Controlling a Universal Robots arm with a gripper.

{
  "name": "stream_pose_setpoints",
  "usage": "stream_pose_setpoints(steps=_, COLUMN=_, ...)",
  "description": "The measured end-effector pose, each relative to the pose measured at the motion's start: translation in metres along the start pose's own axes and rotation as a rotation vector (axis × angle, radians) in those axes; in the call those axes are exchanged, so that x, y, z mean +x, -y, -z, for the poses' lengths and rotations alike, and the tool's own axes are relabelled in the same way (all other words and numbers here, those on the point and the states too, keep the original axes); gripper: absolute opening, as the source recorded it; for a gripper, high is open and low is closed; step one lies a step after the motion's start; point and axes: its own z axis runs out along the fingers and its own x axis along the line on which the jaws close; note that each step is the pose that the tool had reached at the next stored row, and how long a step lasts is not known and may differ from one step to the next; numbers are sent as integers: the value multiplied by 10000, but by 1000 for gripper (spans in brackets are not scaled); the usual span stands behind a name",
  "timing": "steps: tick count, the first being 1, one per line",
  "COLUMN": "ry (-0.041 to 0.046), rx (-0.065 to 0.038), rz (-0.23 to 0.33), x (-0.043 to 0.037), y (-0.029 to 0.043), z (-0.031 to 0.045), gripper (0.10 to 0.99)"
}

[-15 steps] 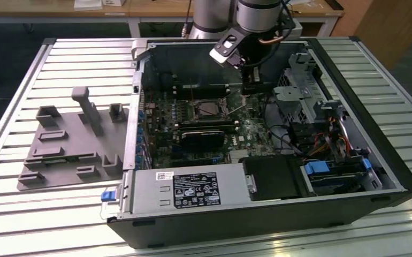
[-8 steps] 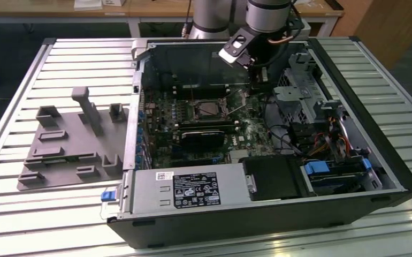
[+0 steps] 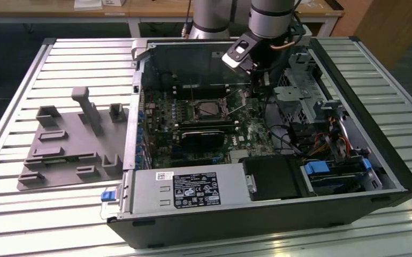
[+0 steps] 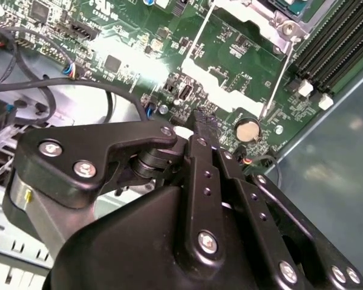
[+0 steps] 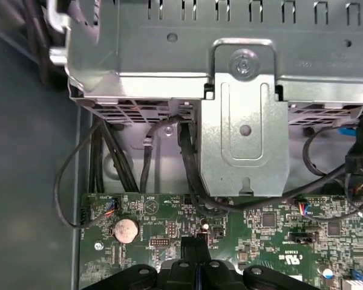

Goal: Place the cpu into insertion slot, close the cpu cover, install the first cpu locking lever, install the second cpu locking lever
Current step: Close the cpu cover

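Exterior view: case (image 3: pixel 263 214) lies open on its side and the arm reaches in from above. The gripper (image 3: pixel 256 88) is low over the board (image 3: pixel 191 134), just beside the slot (image 3: pixel 210 108) on the exterior view's right. The slot centre reads light grey inside a darker frame; from here I cannot tell chip from bare socket. A thin bright rod slants up beside the slot, so a lever looks unlatched. Second wrist view: the gripper (image 4: pixel 202 121) has its fingers drawn together with nothing between them, tips close to the board beside the coin cell (image 4: pixel 248 128). One corner of the cover (image 4: pixel 260 21) appears to lie flat, with a blue-grey flat face in its window, probably the cpu (image 4: pixel 293 6). Two levers (image 4: pixel 277 78) stand out as thin silver rods over the board, neither hooked down. The gripper tips sit between their free ends and I see no contact with either. First wrist view: the gripper (image 5: pixel 196 248) again shows tips pressed together and empty, over the board near the coin cell (image 5: pixel 125 229), with the metal bracket (image 5: pixel 245 121) and cables beyond. Judgement: cpu seated and cover down, so the first two steps look done. Both levers are not yet locked.
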Motion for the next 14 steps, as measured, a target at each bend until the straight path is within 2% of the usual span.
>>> stream_pose_setpoints(steps=2, ry=-1, rx=37, rz=0, x=0, y=0, z=-29, gripper=102)
stream_pose_setpoints(steps=8, ry=0, rx=67, rz=2, x=1, y=0, z=-31, gripper=102)
stream_pose_setpoints(steps=9, ry=0, rx=149, rz=3, x=1, y=-1, z=-32, gripper=102)
stream_pose_setpoints(steps=10, ry=3, rx=278, rz=3, x=0, y=-2, z=-33, gripper=102)
stream_pose_setpoints(steps=12, ry=5, rx=593, rz=8, x=1, y=-7, z=-36, gripper=102)
stream_pose_setpoints(steps=14, ry=8, rx=842, rz=11, x=1, y=-9, z=-37, gripper=102)
